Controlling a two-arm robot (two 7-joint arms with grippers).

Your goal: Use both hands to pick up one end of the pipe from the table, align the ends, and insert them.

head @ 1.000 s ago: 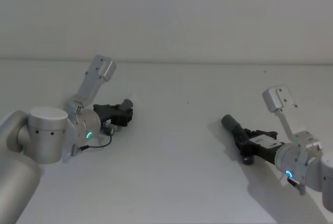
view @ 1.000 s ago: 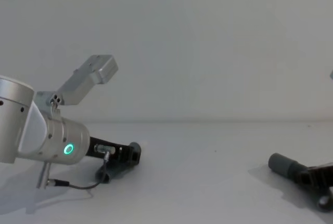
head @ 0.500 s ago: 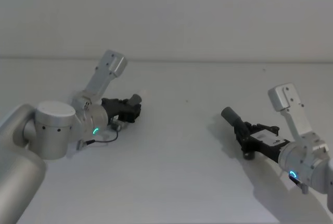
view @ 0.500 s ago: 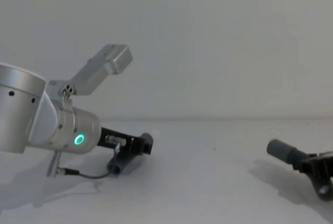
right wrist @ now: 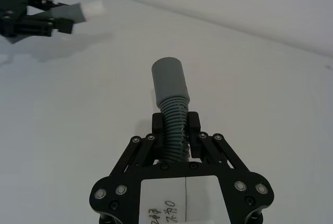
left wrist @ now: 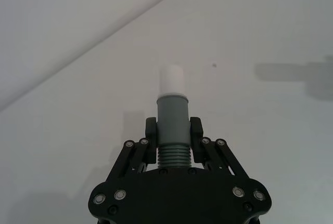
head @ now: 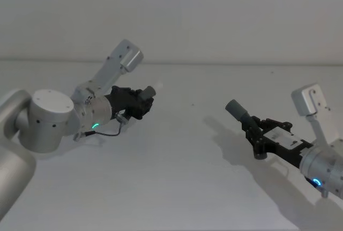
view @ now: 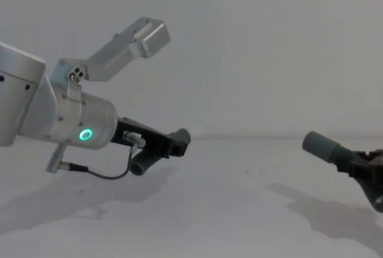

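Alignment step: left gripper (head: 143, 102), frame left, fingers (left wrist: 150, 133) clamped on the white-tipped pipe piece (head: 150, 91); right gripper (head: 253, 130), lower right, clamped on the grey-collared piece (head: 236, 111). Both hang above the worktop (head: 182, 177), well apart. Next, the ends must meet squarely.

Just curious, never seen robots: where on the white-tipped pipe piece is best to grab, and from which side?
Grip the pipe piece by its ribbed part, just behind the smooth collar, coming from the back end with a finger either side. That leaves collar and white tip free to slide into the other piece. The left claw holds it so.
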